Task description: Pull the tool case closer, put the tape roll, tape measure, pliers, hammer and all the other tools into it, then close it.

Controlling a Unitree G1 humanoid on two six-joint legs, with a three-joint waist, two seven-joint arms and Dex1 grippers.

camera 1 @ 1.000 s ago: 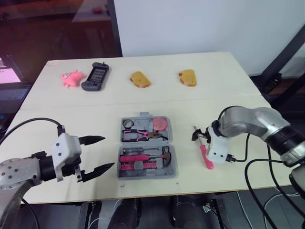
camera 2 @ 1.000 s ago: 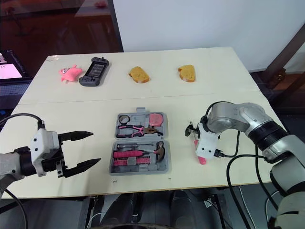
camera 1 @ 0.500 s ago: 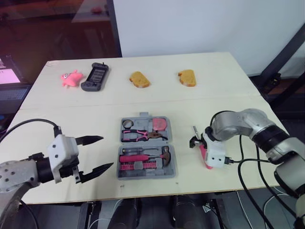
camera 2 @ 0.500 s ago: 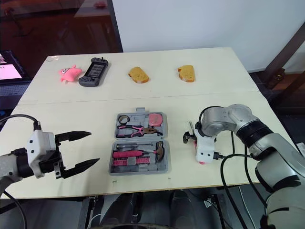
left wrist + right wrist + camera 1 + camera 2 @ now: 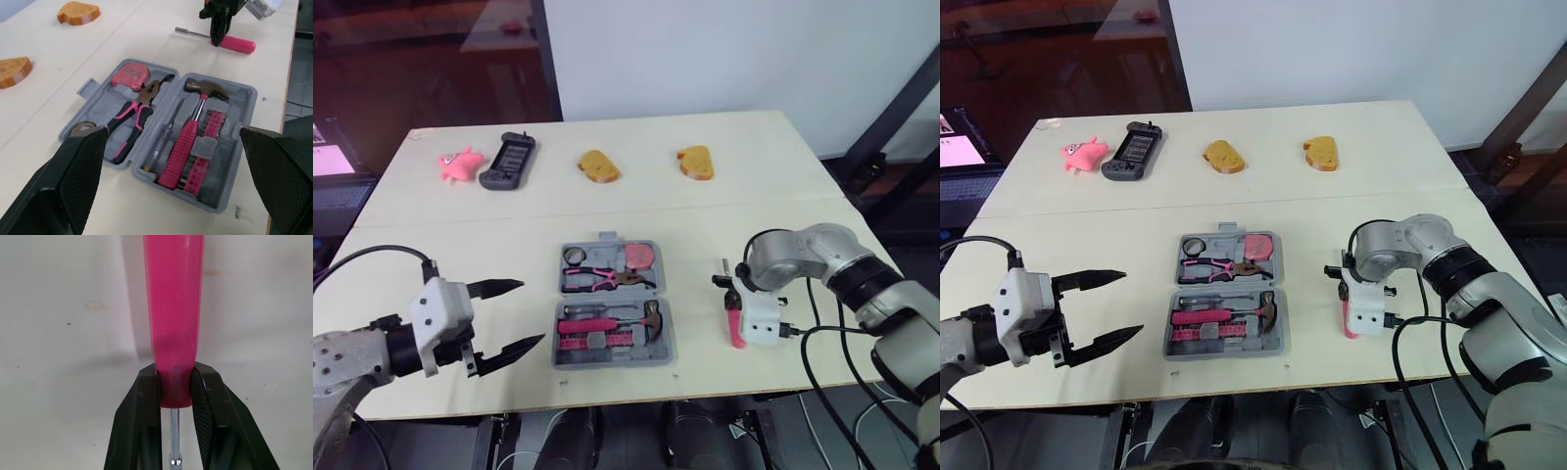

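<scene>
The grey tool case (image 5: 670, 338) lies open in the middle of the table. It holds a tape roll (image 5: 574, 255), pink pliers (image 5: 597, 278), a pink tape measure (image 5: 643, 256), a hammer (image 5: 651, 318) and other pink tools. Right of the case a pink-handled screwdriver (image 5: 735, 328) lies on the table. My right gripper (image 5: 728, 287) is shut on the handle's end (image 5: 173, 308) where the metal shaft (image 5: 174, 440) starts. My left gripper (image 5: 532, 311) hangs open at the front left of the case, holding nothing.
Along the far side of the table lie a pink toy (image 5: 458, 162), a dark game controller (image 5: 507, 159) and two bread pieces (image 5: 599, 164) (image 5: 696, 162). The table's front edge runs just past the case.
My right gripper has come down and closed on the screwdriver's handle, and the screwdriver has shifted a little. The left arm has hardly moved.
</scene>
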